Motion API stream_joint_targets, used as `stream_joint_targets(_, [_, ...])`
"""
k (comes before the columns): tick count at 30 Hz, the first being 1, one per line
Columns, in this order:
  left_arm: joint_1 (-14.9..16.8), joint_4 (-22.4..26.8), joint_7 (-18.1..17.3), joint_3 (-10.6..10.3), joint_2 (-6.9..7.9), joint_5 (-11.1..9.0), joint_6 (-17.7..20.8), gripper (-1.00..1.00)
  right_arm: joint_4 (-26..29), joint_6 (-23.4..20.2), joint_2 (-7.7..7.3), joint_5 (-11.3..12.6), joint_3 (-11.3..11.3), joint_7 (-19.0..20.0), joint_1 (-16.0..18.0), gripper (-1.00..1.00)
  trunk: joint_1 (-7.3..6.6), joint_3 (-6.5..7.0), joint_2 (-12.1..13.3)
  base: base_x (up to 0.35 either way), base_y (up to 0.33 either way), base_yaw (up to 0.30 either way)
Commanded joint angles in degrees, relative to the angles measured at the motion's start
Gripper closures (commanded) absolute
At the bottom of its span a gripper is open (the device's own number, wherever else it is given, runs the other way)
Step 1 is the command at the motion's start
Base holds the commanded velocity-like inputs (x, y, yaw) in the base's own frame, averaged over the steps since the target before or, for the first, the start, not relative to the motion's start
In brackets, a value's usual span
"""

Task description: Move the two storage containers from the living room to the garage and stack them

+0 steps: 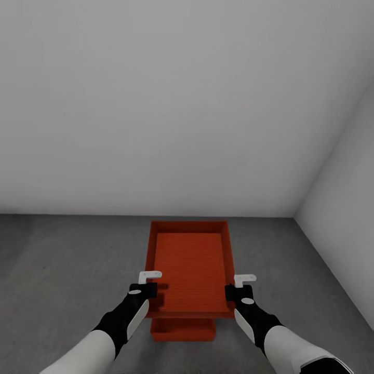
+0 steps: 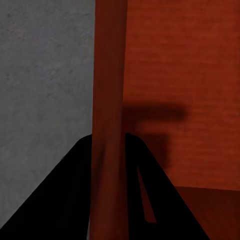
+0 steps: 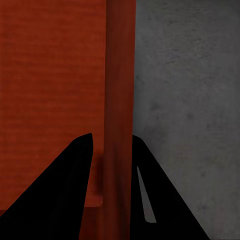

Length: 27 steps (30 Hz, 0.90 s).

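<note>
One orange-red storage container (image 1: 189, 262) hangs level above the dark grey garage floor (image 1: 67, 259), held between both arms. My left gripper (image 1: 147, 289) is shut on its left wall (image 2: 107, 75), one black finger on each side. On the opposite side my right gripper (image 1: 235, 291) is shut on the right wall (image 3: 120, 75) in the same way. Below the held bin, at its near end, the second storage container (image 1: 182, 330) rests on the floor and is mostly hidden by the upper one.
A plain pale grey wall (image 1: 156, 130) rises just beyond the containers. A second wall (image 1: 348, 218) closes the corner on the right. Bare concrete (image 2: 45, 75) stretches to the left, and a narrower strip (image 3: 190, 75) lies to the right.
</note>
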<state>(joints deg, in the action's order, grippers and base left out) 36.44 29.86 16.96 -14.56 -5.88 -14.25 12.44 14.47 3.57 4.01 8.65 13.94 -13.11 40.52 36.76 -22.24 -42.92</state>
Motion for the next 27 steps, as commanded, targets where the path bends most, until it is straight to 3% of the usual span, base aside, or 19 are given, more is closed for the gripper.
stream_joint_targets(1, [0.06,2.15,1.61,0.67,-0.01,-2.01,-2.86,1.0,-0.14,0.39,0.66,0.85,-1.02,-0.07,0.0,1.0,0.01,-0.16,-0.06,0.0,0.0,0.0])
stream_joint_targets(27, [0.04,1.73,1.67,0.67,-0.25,-2.01,-2.86,1.0,-0.14,0.43,0.68,0.85,-1.02,-0.07,0.0,1.0,0.01,-2.59,-0.06,0.0,0.0,0.0])
